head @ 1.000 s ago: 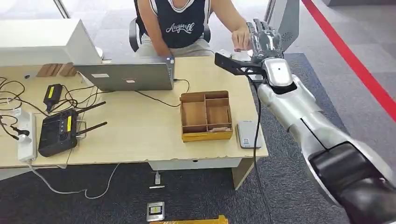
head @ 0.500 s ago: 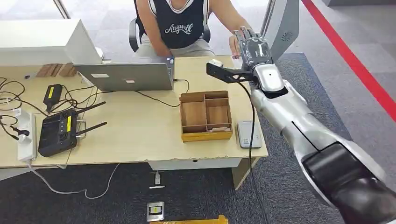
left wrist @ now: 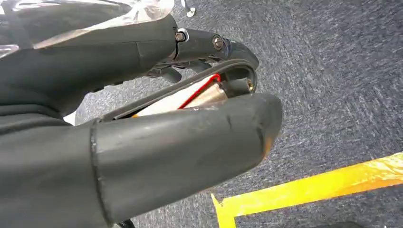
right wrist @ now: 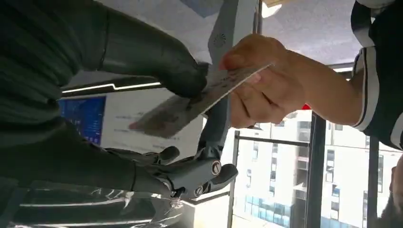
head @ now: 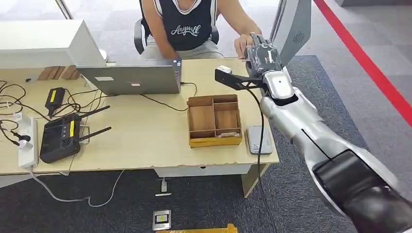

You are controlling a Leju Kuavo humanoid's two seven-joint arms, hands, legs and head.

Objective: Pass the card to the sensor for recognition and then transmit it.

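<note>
Handover stage: the right hand (right wrist: 157, 90) pinches the card (right wrist: 199, 97) in its fingers while the person's hand (right wrist: 266, 80) grips its far end; release remains.

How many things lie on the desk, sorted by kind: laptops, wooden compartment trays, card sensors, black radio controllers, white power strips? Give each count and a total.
Laptops: 1
Wooden compartment trays: 1
Card sensors: 1
Black radio controllers: 1
White power strips: 1
Total: 5
</note>
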